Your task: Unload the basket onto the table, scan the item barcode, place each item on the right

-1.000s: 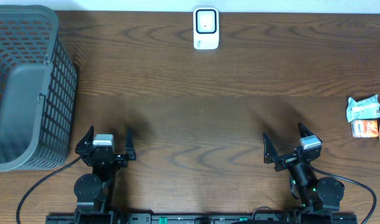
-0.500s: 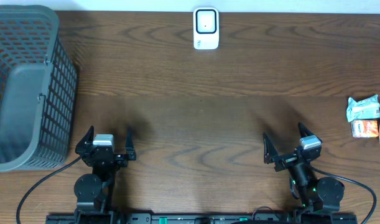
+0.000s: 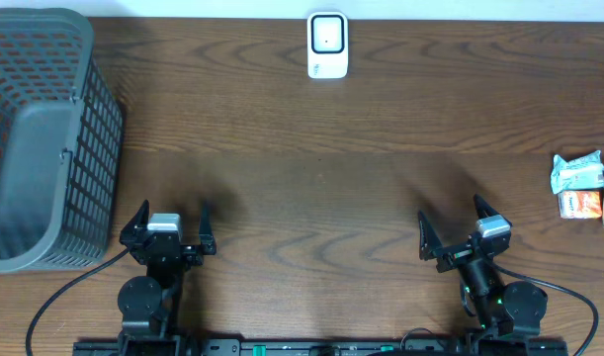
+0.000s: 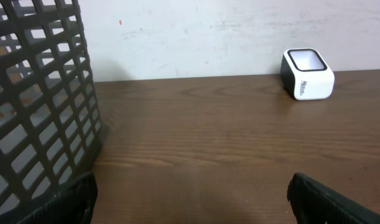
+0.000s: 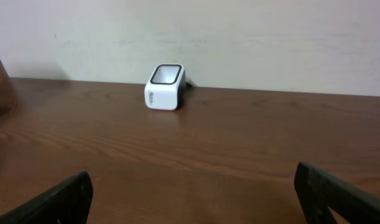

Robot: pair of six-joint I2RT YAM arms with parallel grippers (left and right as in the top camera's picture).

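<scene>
A white barcode scanner (image 3: 327, 44) with a dark window stands at the table's far edge, also seen as the scanner (image 4: 307, 74) in the left wrist view and the scanner (image 5: 164, 86) in the right wrist view. Small packaged items, a pale green packet (image 3: 576, 172) and an orange one (image 3: 580, 204), lie at the right edge of the table. My left gripper (image 3: 170, 225) sits open near the front left, nothing between its fingers. My right gripper (image 3: 452, 225) is open near the front right, well short of the packets.
A large grey mesh basket (image 3: 44, 138) fills the left side of the table, close to the left arm; it shows as the basket (image 4: 37, 99) in the left wrist view. A pale wall runs behind the table's far edge.
</scene>
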